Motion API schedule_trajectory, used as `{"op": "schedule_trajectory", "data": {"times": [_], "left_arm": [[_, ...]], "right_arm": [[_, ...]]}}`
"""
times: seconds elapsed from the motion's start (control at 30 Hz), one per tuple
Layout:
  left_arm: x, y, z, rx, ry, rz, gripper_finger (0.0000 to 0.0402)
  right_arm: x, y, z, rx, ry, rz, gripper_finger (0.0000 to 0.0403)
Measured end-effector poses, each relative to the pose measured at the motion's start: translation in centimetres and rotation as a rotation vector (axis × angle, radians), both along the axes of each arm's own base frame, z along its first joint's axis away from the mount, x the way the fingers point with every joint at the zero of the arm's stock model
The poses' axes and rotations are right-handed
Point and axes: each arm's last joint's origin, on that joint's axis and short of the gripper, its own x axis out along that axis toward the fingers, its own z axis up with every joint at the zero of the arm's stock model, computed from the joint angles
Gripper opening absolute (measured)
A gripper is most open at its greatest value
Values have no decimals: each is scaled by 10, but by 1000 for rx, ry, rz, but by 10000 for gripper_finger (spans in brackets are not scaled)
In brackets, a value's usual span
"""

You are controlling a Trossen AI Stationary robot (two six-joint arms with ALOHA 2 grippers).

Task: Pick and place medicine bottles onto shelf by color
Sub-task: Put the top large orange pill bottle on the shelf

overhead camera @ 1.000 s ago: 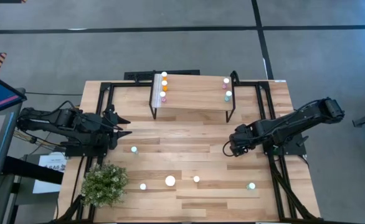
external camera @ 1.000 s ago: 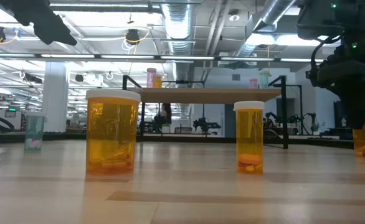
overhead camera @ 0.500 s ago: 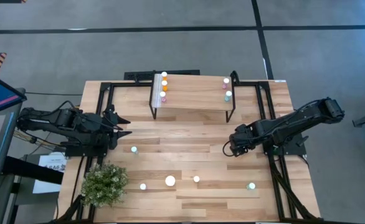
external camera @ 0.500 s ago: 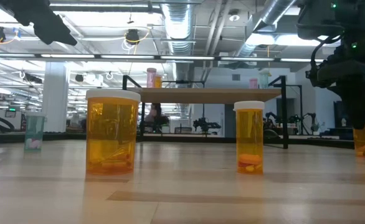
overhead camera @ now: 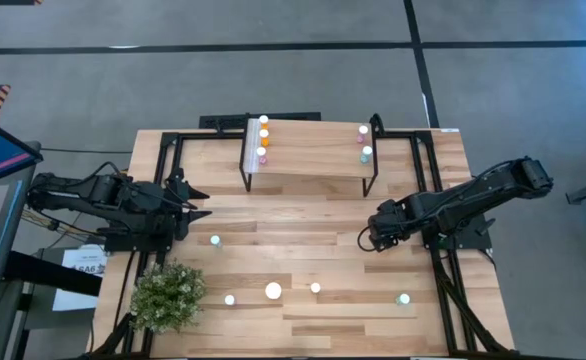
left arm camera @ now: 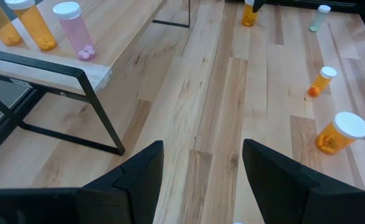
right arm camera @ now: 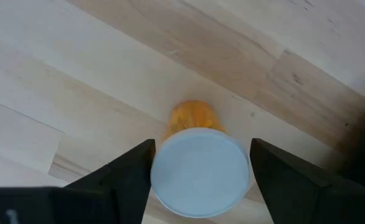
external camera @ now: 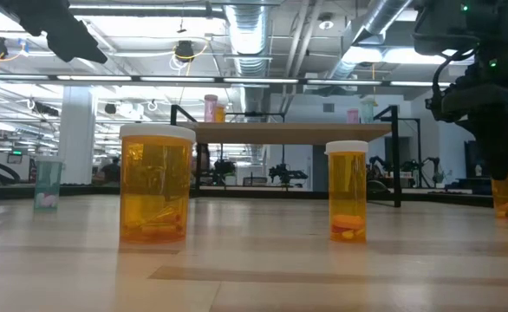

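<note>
With the right gripper [right arm camera: 200,163] jaws pinching the orange white-capped medicine bottle [right arm camera: 198,168] near the bench's right edge, lift straight up before heading to the light-wood, black-legged shelf [overhead camera: 313,150].

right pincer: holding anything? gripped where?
Looks like yes: the right pincer has its fingers on both sides of an orange bottle, at the white cap. The left pincer is open, empty.
</note>
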Motion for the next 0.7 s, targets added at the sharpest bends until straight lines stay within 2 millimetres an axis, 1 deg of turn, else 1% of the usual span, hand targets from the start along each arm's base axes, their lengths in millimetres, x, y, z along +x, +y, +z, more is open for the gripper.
{"op": "schedule_trajectory", "data": {"times": [0.43, 0.7], "left_arm": [[0, 0, 0, 0, 0, 0, 206], [0, 0, 0, 0, 0, 0, 206]], "right_arm": [[1, 0, 1, 1, -4, 0, 281], [5, 1, 15, -6, -9, 0, 281]]}}
